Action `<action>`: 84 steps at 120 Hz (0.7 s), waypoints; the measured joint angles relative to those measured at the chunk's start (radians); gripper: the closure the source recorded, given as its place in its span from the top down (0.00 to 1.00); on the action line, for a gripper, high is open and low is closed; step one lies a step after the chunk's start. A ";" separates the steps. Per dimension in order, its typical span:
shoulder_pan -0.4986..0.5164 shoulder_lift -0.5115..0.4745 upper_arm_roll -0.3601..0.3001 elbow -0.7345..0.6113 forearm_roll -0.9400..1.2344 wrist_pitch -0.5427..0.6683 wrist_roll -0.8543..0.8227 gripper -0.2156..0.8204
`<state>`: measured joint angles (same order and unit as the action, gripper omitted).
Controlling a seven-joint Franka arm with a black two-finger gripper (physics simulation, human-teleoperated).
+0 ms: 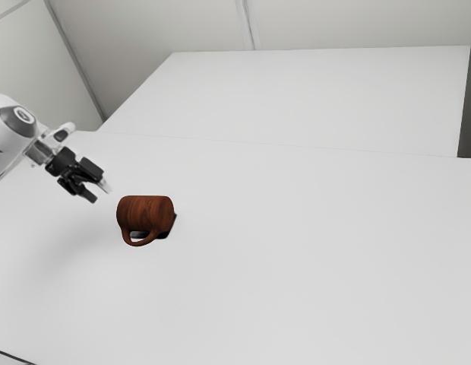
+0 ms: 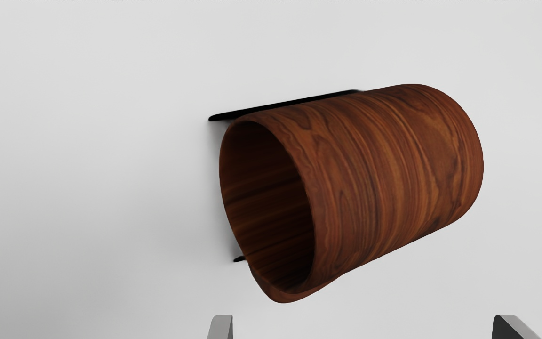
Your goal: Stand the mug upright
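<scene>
Mug (image 1: 146, 214) lies on its side on table (image 1: 296, 266); gripper (image 1: 99, 193) near it, jaws wide apart, holding nothing.

Mug (image 2: 384, 174) reddish-brown, darker wavy wood grain; table (image 1: 296, 274) pale grey.

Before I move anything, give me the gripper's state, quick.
Gripper: open, jaws standing wide apart, holding nothing; the mug lies on its side, ungripped.
</scene>
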<state>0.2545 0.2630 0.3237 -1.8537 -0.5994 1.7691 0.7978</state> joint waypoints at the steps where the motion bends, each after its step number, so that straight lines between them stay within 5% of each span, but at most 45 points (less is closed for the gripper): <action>1: 0.003 0.004 0.000 0.002 -0.003 -0.003 0.004 0.79; 84: 0.067 0.214 -0.013 0.090 -0.304 -0.182 0.208 0.79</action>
<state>0.3212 0.4768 0.3110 -1.7632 -0.9031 1.5875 1.0054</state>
